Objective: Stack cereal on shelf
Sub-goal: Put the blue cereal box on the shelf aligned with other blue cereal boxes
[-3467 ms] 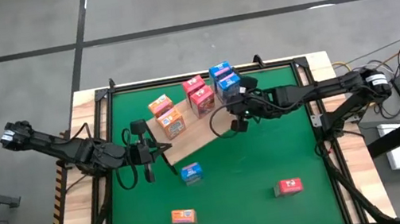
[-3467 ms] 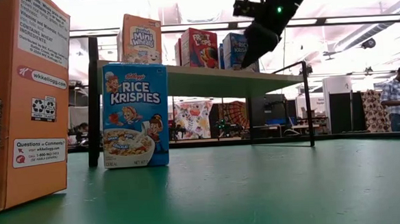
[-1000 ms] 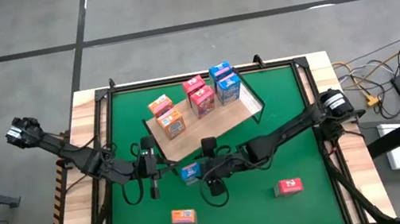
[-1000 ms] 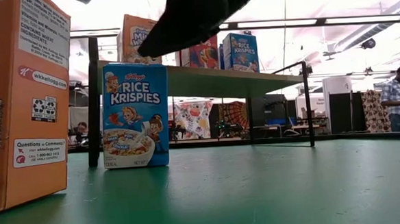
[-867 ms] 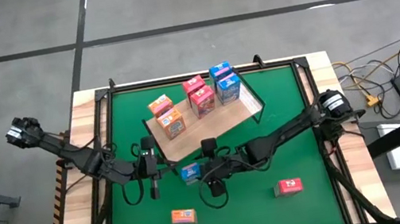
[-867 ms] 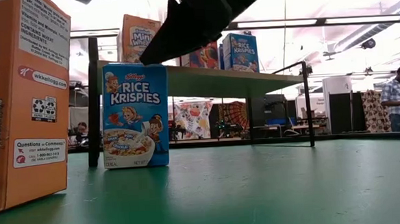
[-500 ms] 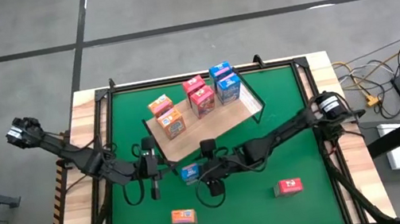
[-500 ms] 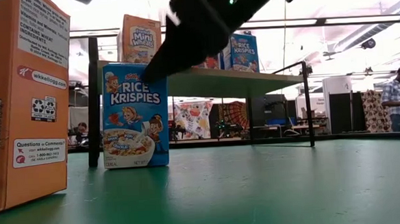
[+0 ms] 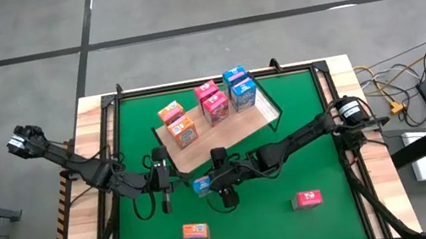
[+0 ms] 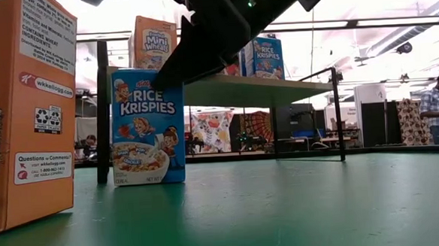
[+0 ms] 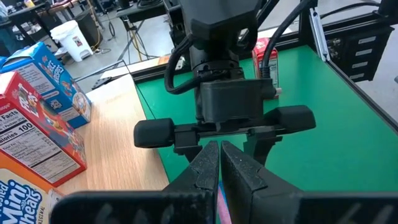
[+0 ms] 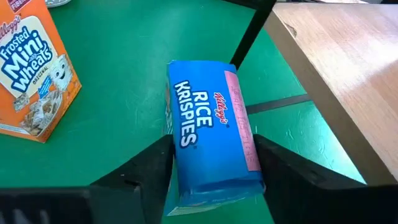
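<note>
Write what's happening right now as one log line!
right gripper: open, fingers around blue cardboard cereal box on mat | left gripper: shut, waiting | shelf: six boxes

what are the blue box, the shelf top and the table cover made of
Blue box: looks like thin printed cardboard with a slight sheen; folded edges and glossy Rice Krispies print show between the fingers of the right hand. Shelf top: pale wood or wood laminate, matte, with visible grain and a dark, probably metal frame. Table cover: smooth green mat, likely rubber or vinyl.
</note>
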Robot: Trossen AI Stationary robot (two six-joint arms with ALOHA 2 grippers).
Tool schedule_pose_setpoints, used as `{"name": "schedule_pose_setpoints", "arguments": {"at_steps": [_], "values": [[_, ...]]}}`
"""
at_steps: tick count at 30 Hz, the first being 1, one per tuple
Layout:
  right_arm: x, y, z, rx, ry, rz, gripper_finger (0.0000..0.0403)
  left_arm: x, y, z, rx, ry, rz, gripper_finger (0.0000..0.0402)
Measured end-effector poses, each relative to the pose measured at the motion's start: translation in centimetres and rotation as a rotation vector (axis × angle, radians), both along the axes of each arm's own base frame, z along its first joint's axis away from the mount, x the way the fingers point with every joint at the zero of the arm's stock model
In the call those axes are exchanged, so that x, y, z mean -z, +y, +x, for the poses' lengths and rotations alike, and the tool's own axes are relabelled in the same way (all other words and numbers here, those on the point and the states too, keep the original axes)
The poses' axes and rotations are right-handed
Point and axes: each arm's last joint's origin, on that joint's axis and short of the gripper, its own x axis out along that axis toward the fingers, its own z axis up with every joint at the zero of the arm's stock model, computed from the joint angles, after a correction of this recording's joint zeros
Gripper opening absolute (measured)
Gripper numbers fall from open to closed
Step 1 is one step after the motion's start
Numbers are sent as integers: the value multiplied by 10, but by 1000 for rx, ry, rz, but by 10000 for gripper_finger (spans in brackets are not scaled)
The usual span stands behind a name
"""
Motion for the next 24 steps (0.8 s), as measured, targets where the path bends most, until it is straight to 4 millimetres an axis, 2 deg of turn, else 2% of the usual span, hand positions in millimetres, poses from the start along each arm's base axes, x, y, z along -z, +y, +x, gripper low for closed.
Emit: {"name": "schedule_pose_setpoints", "arguments": {"at_steps": [8,14,19,24], "values": [[0,1,0,-5,1,0,140,0,0,0,1,0,2,0],[-6,0,-2,-5,55,-12,129,0,0,0,1,0,2,0],[-30,-1,-12,-39,109,26,131,0,0,0,0,0,0,0],[-62,-5,-35,-70,134,47,127,0,0,0,0,0,-1,0]]}}
